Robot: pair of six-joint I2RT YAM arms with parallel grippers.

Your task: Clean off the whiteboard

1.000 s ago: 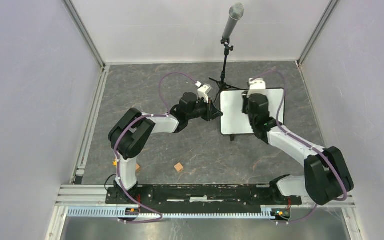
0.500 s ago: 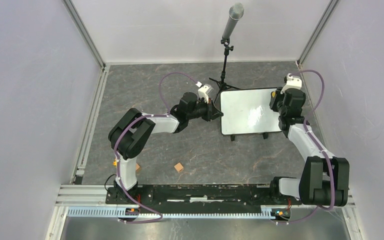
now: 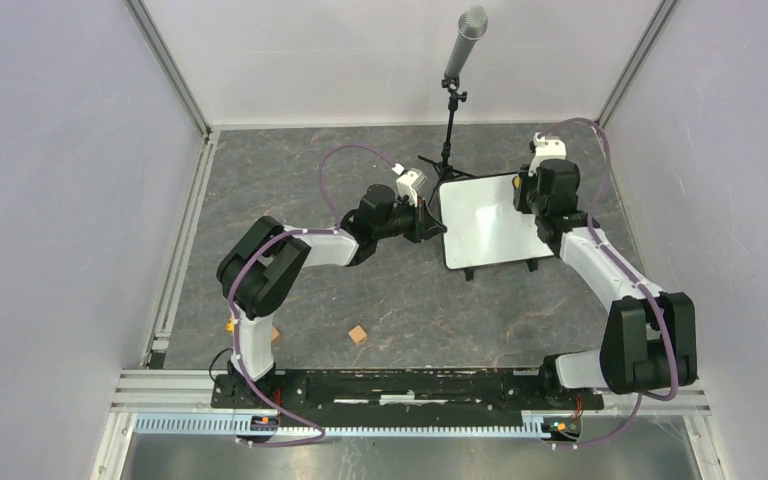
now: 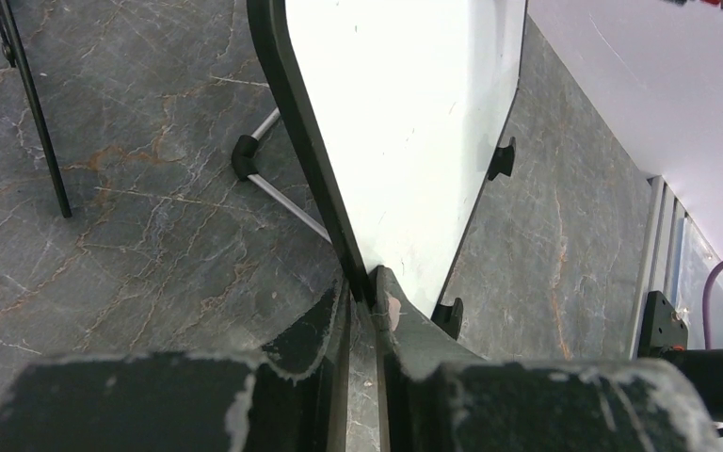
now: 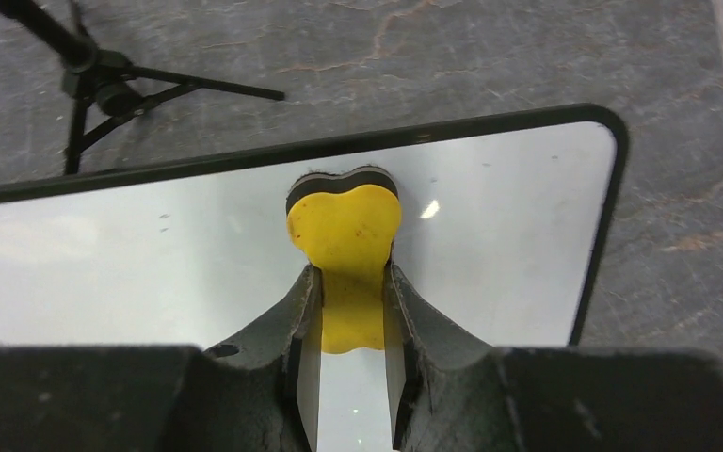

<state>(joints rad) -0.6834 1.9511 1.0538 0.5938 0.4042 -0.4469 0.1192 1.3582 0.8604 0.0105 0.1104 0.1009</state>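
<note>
The whiteboard (image 3: 488,222) stands propped at a slant on the grey floor at centre right, white with a black rim and wiped blank. My left gripper (image 3: 436,227) is shut on its left rim; the left wrist view shows both fingers pinching the black rim (image 4: 313,160) at my gripper (image 4: 367,287). My right gripper (image 3: 526,198) is over the board's far right part, shut on a yellow eraser (image 5: 345,247) with a black felt base, pressed on the board (image 5: 132,273) near its far edge.
A microphone on a black tripod stand (image 3: 450,120) stands just behind the board's far left corner; its legs show in the right wrist view (image 5: 104,80). A small brown block (image 3: 358,334) and an orange piece (image 3: 231,325) lie on the floor near the left arm's base.
My right gripper with the eraser swept from the board's middle to its right edge, then back left to the far right part. The board tilted slightly. The left gripper stayed put.
</note>
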